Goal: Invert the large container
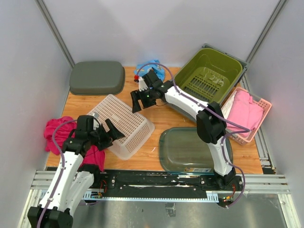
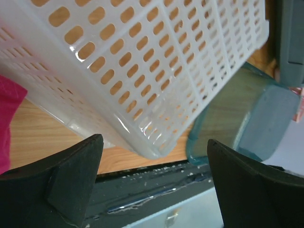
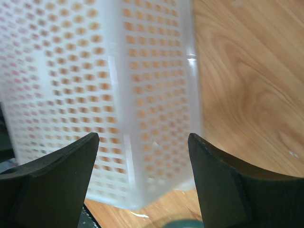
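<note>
A white perforated basket (image 1: 124, 124) lies on the wooden table left of centre, its flat base facing up. It fills the left wrist view (image 2: 142, 61) and the right wrist view (image 3: 95, 85). My left gripper (image 1: 110, 135) is open at the basket's near left edge, and its jaws (image 2: 154, 140) stand wide apart just short of a basket corner, holding nothing. My right gripper (image 1: 141, 102) is open just beyond the basket's far corner. Its jaws (image 3: 142, 136) straddle a basket edge without touching it.
A teal tub (image 1: 190, 149) lies bottom up at the front right, close to the basket. An olive green bin (image 1: 209, 76) leans at the back right beside a pink basket (image 1: 247, 111). A grey tub (image 1: 97, 77) is at the back left and a red cloth (image 1: 54, 133) at the left edge.
</note>
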You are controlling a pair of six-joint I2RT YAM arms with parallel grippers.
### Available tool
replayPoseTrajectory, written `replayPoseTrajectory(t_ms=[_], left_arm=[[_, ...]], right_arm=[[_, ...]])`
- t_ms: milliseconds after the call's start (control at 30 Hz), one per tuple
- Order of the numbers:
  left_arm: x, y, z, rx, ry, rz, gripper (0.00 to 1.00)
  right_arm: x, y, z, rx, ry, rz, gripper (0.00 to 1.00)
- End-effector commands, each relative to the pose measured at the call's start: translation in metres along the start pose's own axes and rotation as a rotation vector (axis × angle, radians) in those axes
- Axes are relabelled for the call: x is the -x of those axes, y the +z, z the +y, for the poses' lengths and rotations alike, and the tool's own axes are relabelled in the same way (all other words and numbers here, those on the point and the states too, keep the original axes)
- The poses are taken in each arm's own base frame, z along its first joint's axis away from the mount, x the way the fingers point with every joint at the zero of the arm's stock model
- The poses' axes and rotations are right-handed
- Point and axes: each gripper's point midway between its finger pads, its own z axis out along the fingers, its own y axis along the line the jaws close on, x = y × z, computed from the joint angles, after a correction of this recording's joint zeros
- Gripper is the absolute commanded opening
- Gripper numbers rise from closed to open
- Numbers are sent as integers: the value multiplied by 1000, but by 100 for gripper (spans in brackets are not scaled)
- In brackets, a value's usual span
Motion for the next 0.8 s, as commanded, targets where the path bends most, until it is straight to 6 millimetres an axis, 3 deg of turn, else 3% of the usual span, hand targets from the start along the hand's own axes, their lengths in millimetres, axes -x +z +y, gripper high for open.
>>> replayPoseTrajectory(t_ms=[0,200,333,567,667,767], left_arm=[[4,-19,-47,-184,26,12,95],[25,-31,-67,-206,169,-23,95],[40,-33,-76,-189,236,-56,95],[111,-54,-106,-95,252,-258,97],[136,-71,-117,-78,211,-368,99],[147,-83,-123,-68,217,-416,99]], right_arm=[[20,-11,47,120,-34,-14,78],[33,-81,15,-74,16,-174,78],[-8,-107,18,-65,-20,-216,78],[-100,-90,45,-65,-287,-138,78],[-122,-71,53,-71,-359,-74,78],[-128,-51,58,-75,-358,-35,78]])
